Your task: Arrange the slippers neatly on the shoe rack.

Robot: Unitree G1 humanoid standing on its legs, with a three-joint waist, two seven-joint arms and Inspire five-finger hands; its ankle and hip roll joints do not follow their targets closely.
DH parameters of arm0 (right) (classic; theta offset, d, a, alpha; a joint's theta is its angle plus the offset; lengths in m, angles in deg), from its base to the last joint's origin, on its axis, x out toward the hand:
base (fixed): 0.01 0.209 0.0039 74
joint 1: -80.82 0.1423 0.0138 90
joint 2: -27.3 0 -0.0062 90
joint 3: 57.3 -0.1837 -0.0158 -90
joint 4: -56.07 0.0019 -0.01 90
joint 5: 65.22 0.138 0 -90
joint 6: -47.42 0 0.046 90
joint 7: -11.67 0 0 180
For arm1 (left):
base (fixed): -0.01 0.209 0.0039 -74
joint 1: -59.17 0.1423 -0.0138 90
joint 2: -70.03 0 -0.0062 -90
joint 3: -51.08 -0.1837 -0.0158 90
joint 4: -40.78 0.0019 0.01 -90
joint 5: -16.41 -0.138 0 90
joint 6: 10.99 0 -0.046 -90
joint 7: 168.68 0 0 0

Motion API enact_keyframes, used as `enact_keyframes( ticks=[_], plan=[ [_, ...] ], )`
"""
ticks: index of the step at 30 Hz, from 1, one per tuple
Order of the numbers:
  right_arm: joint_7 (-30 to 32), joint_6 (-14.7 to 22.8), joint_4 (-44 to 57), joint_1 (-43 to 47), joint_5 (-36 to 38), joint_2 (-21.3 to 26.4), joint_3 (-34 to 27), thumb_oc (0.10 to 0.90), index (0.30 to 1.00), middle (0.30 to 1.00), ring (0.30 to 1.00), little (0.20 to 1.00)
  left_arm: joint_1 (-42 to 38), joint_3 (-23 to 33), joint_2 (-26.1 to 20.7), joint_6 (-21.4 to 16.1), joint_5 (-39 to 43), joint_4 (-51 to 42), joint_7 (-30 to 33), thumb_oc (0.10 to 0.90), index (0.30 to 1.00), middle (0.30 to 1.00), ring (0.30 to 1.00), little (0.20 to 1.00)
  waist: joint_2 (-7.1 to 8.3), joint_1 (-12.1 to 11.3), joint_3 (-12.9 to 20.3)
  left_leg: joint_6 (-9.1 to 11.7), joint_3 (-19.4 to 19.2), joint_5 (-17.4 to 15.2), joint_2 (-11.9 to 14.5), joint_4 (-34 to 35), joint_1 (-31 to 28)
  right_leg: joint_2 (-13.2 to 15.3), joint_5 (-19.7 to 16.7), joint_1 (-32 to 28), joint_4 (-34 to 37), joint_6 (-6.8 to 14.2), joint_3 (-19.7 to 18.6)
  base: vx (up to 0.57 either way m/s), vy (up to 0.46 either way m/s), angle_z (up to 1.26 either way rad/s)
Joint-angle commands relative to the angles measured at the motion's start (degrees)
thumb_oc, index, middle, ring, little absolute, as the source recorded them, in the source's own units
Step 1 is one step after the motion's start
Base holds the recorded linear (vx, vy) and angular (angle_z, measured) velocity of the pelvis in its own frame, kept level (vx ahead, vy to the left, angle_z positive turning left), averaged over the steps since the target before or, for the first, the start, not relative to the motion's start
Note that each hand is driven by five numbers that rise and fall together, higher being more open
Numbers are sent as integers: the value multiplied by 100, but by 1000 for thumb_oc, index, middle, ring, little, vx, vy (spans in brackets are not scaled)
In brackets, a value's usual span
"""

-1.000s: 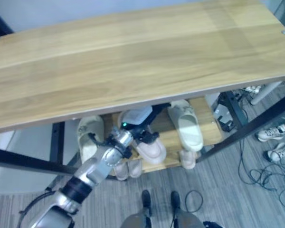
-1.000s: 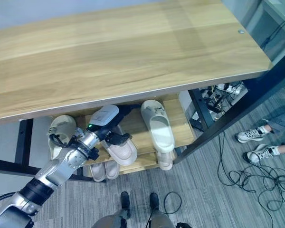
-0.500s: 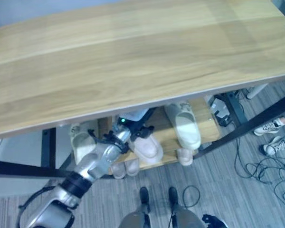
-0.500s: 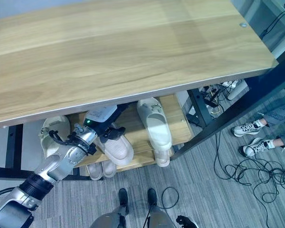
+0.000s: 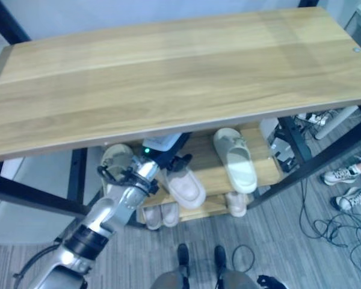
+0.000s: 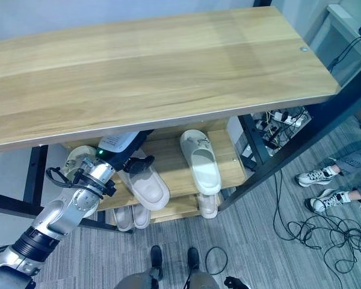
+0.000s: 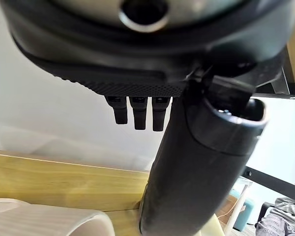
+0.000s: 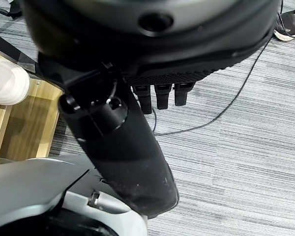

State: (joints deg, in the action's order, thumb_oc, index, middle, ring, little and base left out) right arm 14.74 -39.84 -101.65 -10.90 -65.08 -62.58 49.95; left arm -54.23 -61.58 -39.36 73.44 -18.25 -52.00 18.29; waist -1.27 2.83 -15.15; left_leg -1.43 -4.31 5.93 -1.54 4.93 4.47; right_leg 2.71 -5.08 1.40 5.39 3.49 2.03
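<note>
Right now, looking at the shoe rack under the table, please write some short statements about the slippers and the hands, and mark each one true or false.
1. The left hand is at the heel end of a pale slipper on the upper shelf. True.
2. The wooden table top carries two slippers. False: it carries nothing; the slippers are on the rack below it.
3. A second pale slipper lies apart from it on the same shelf, untouched. True.
4. The lower shelf holds no footwear. False: slipper toes stick out from it.
5. The right hand holds a slipper. False: its fingers are straight over the grey floor.
</note>
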Motion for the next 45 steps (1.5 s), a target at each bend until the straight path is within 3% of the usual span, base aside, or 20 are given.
enact_keyframes(
  ticks=[1,23,39,45],
  plan=[
    [-16,45,-72,-55,5,9,146,800,900,900,900,900,-573,157,39,-251,-111,-184,379,800,900,900,900,900,22,-95,492,180,224,-605,71,7,-222,176,489,-130,-39,405,53,0,0,0],
    [4,-5,-196,-86,49,-99,59,800,900,900,900,900,513,515,8,-101,-394,54,331,800,900,900,900,900,79,-180,523,185,240,-710,94,7,-350,150,595,-261,-39,385,80,11,0,0],
    [-1,-26,-254,-184,31,-160,64,800,900,900,900,900,617,608,89,-28,-377,162,458,800,900,900,900,900,71,-168,583,192,218,-741,106,7,-390,144,629,-303,-39,377,68,11,0,0],
    [-22,-48,-230,-140,-19,-157,172,800,900,900,900,900,186,478,74,51,-484,264,541,800,900,900,900,900,43,-124,598,201,212,-739,98,7,-387,148,621,-293,-39,375,60,6,-2,0]
  ],
)
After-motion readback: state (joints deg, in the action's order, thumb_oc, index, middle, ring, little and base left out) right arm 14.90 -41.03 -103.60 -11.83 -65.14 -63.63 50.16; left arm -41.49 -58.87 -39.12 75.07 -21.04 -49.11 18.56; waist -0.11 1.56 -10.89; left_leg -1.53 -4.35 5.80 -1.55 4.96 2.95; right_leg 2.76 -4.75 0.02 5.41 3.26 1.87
